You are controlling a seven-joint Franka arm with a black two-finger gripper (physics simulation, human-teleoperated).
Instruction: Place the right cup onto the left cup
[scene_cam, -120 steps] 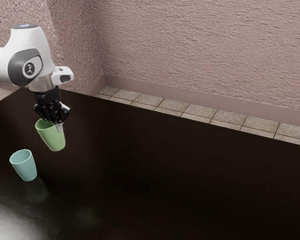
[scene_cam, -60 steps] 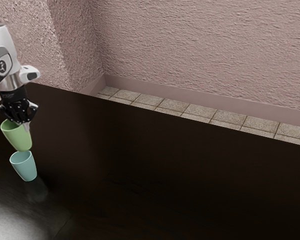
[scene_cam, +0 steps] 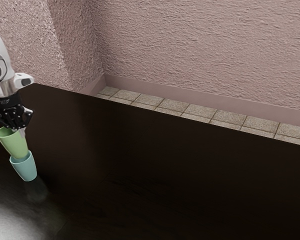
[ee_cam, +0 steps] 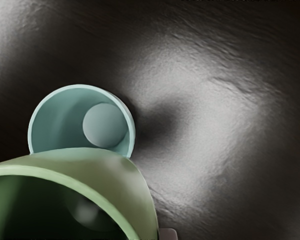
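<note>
My gripper (scene_cam: pixel 21 131) is at the exterior view's far left, shut on the rim of the green cup (scene_cam: pixel 14 145). The green cup hangs slightly tilted, its lower end overlapping the mouth of the light-blue cup (scene_cam: pixel 26 170), which stands upright on the table. From the wrist view, the green cup (ee_cam: pixel 105 172) is large and close, covering part of the blue cup's rim. The blue cup (ee_cam: pixel 60 120) shows much of its inside there, with its bottom visible. Whether the two cups touch, I cannot tell.
The dark, glossy table (scene_cam: pixel 165 175) stretches toward the exterior view's right. Beyond its far edge lie a tiled floor (scene_cam: pixel 190 109) and a textured pink wall (scene_cam: pixel 200 50).
My gripper has carried the green cup toward the exterior view's left, then lowered it a little so that it overlaps the blue cup's mouth. The blue cup has stayed put.
</note>
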